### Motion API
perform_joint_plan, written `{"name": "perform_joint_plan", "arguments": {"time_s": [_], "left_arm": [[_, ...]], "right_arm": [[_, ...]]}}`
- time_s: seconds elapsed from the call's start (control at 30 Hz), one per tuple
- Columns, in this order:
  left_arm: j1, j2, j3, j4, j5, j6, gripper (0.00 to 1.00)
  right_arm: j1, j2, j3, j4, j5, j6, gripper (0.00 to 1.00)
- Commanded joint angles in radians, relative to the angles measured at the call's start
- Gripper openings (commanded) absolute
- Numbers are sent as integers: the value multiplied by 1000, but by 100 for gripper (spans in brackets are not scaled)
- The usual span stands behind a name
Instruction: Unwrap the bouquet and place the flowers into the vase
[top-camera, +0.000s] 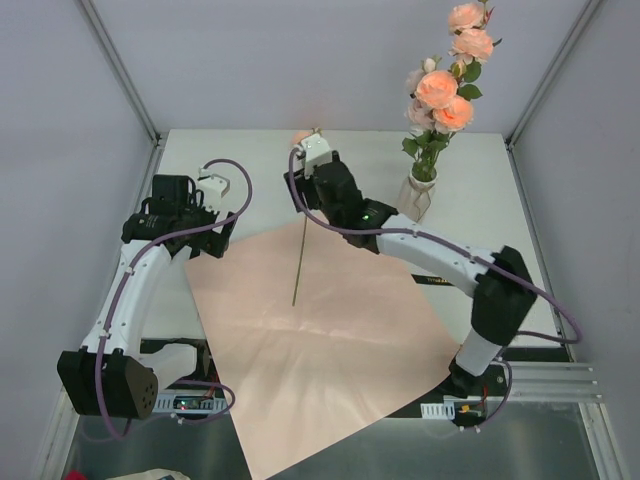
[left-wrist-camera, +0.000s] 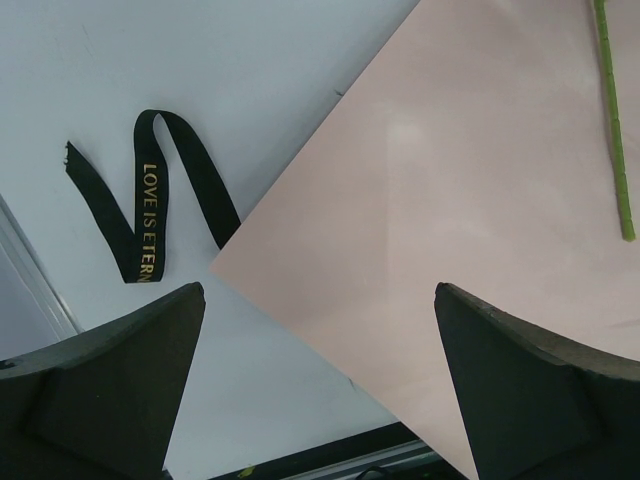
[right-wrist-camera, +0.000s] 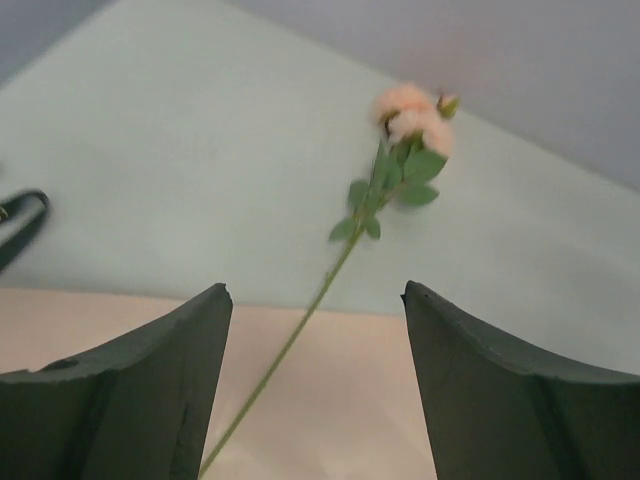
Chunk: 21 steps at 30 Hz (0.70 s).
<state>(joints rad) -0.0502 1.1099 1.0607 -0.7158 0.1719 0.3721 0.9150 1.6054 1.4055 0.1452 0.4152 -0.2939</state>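
one rose lies centre frame, stem on pink paper; other flowers stand in vase, upper right. right claw spread, empty, over stem: centre it, close below leaves. left claw wide, empty, mid left.

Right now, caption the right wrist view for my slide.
Open right gripper over a single rose lying partly on the pink paper, bloom on the table.

Flowers stand in the vase, right of a rose lying partly on paper.
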Motion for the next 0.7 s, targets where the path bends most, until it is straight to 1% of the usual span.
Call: {"name": "perform_joint_plan", "arguments": {"time_s": [0.0, 0.03, 0.13, 0.23, 0.37, 0.53, 0.67], "left_arm": [[9, -33, 24, -13, -14, -12, 99], [9, -32, 22, -16, -9, -7, 99], [9, -42, 15, -17, 14, 4, 99], [9, -44, 10, -16, 18, 2, 99], [9, -36, 1, -16, 17, 11, 99], [9, -38, -15, -14, 20, 25, 99], [9, -38, -19, -14, 23, 22, 99]], "right_arm": [[2, 163, 97, -213, 27, 156, 74], [1, 224, 122, -245, 28, 166, 74], [1, 338, 217, -297, 39, 188, 77], [-1, 416, 277, -349, 54, 209, 80], [-16, 491, 332, -394, 59, 248, 80], [-59, 554, 348, -395, 20, 332, 77], [-82, 617, 404, -409, -12, 352, 73]]}}
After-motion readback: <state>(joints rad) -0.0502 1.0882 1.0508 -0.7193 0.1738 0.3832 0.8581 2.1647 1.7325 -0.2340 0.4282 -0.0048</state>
